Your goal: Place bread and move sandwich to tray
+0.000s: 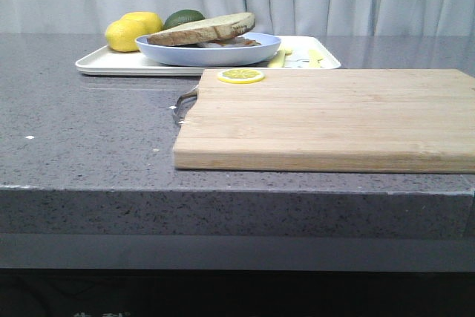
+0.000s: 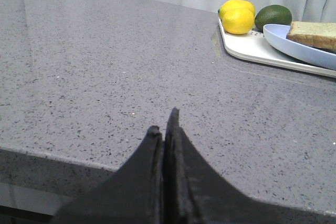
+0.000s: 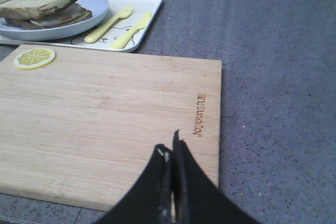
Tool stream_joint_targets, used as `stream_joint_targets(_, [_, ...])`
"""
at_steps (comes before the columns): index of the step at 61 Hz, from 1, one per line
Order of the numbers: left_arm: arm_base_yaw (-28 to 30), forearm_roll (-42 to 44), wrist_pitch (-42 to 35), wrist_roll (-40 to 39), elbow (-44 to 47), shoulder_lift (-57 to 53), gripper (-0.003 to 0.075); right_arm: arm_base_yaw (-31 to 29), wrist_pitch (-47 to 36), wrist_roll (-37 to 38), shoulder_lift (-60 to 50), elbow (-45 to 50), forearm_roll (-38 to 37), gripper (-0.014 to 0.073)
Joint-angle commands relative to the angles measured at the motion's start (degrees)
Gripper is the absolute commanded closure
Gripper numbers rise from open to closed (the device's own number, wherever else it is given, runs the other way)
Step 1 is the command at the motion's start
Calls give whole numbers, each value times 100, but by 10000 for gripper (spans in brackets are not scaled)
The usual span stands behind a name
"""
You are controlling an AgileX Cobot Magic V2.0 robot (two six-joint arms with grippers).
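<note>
resting on its plate (image 1: 208, 53) on the tray (image 1: 104, 64), sandwich (image 1: 202, 29) looks delivered; both grippers, left (image 2: 164, 129) and right (image 3: 169, 148), pinched closed, holding nothing.

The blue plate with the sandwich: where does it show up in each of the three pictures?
Front view: blue plate sits upper left of centre, on the white tray.
Left wrist view: its rim is cut off at the right edge.
Right wrist view: upper left corner.
Shared landmark: the lemons beside it.
</note>
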Motion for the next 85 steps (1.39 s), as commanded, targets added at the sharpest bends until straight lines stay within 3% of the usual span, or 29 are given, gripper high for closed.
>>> stream_joint_targets(1, [-5,0,-501,-48,68,-133,739,-14,-478,-10,26,-154,-13,660])
stream_joint_targets(11, [-5,0,-501,-48,68,-133,739,-14,-1171,-14,-141,292,-51,660])
stream_joint_targets(20, [-5,0,-501,-48,68,-133,739,-59,-2165,-14,-933,1438,-46,660])
stream_joint_targets(34, [-5,0,-501,-48,68,-133,739,-338,-1377,-14,-2292,2189,54,660])
stream_joint_targets(85, [-5,0,-470,-48,68,-123,739,-393,-1198,-14,-2223,2196,54,660])
